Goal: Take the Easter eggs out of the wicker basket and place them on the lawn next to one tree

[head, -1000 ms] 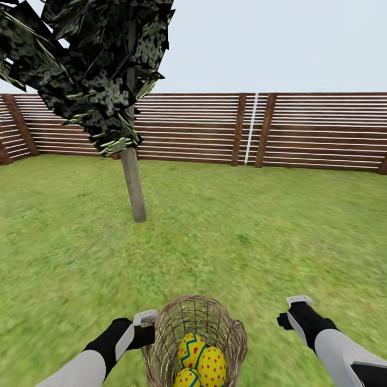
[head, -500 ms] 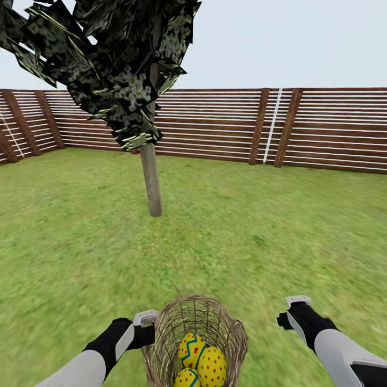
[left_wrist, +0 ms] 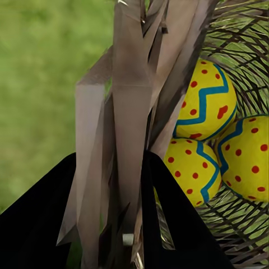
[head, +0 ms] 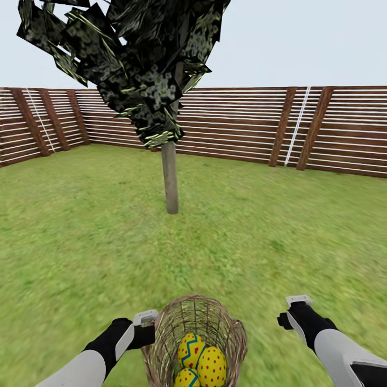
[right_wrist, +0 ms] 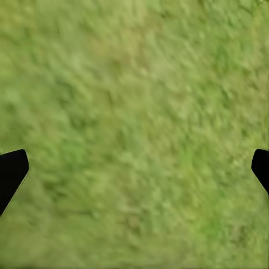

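Observation:
The wicker basket [head: 171, 329] hangs low in the head view, in front of me, with the three Easter eggs [head: 191, 348] lying together inside. My left gripper [head: 147, 323] is shut on the basket's rim at its left side. In the left wrist view the woven wall [left_wrist: 131, 112] is pinched between the black fingers [left_wrist: 39, 218], and the eggs [left_wrist: 204, 101] lie behind it. My right gripper [head: 293, 310] hangs open to the right of the basket, over bare lawn [right_wrist: 134, 84], with nothing between its fingers. The tree [head: 171, 177] stands ahead on the lawn [head: 279, 242], a few metres off.
A brown slatted fence [head: 242, 129] closes off the garden behind the tree and bends round on the left. Open grass lies between me and the trunk and on both sides of it.
The whole view has swung left, so the tree and fence sit further right in the picture. Both arms and the basket keep their places in front of me.

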